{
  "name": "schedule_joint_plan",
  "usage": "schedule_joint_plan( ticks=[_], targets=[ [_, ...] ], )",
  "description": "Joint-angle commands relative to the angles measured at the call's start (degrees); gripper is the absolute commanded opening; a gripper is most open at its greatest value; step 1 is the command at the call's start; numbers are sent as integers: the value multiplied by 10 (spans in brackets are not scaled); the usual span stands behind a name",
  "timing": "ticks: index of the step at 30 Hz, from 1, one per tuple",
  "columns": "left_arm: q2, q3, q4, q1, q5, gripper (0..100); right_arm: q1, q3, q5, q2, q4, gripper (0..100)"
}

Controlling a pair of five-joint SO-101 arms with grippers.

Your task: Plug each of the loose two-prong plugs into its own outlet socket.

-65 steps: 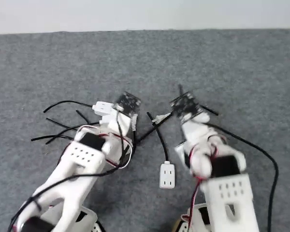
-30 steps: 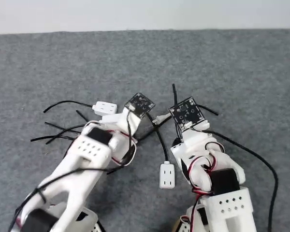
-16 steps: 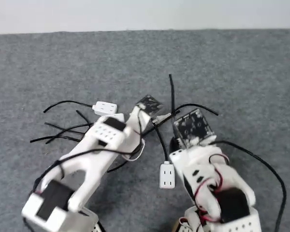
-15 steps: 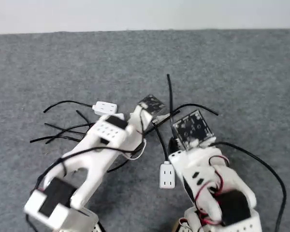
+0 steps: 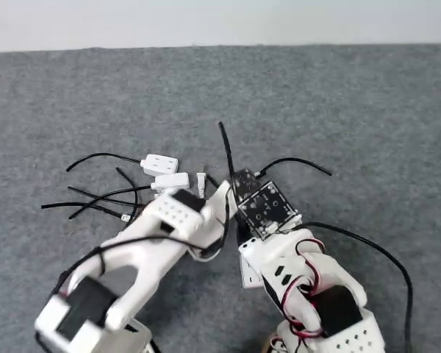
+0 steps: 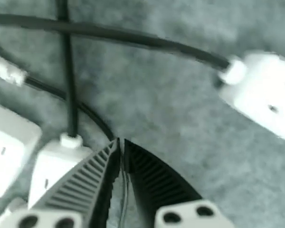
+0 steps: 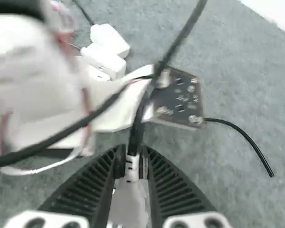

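Note:
My right gripper (image 7: 130, 164) is shut on a white two-prong plug (image 7: 129, 172), and its black cable (image 7: 173, 45) rises away from the jaws. In the high view that cable (image 5: 226, 151) sticks up past the right wrist (image 5: 264, 206) at the middle of the mat. My left gripper (image 6: 119, 142) is shut just above the mat, beside a white outlet block (image 6: 54, 166) and its cord. Two white outlet blocks (image 5: 160, 163) (image 5: 171, 181) lie side by side left of centre. A small loose plug (image 5: 201, 179) lies just right of them. Another outlet block (image 6: 266, 102) with a black cord lies nearer me.
Several loose black cords (image 5: 95, 195) fan out over the grey mat (image 5: 353, 110) on the left. A small plug (image 5: 125, 218) ends one of them. A long black cable (image 5: 386, 257) loops around the right arm. The two arms cross close together at the centre; the far and right mat is bare.
The right arm has pulled back and leftward with the plug, swinging its cable left. The left arm has swung right to the centre, uncovering the second outlet block. The near outlet is now mostly covered.

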Motion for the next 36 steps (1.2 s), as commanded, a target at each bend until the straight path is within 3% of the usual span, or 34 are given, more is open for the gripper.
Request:
schedule_joint_plan(
  ticks=[1,13,25,33,36],
  targets=[
    [-95,34,-18,17,-7,13,15,5,-7,-7,-18,8],
    [-209,101,-21,19,-43,13,15,15,-7,-8,-22,8],
    [-209,135,-132,-105,-4,13,7,36,27,-15,32,8],
    [-209,152,-157,-105,-5,13,-47,49,33,-8,29,8],
    [-213,158,-153,-94,-3,13,-35,61,31,-15,19,8]
  ],
)
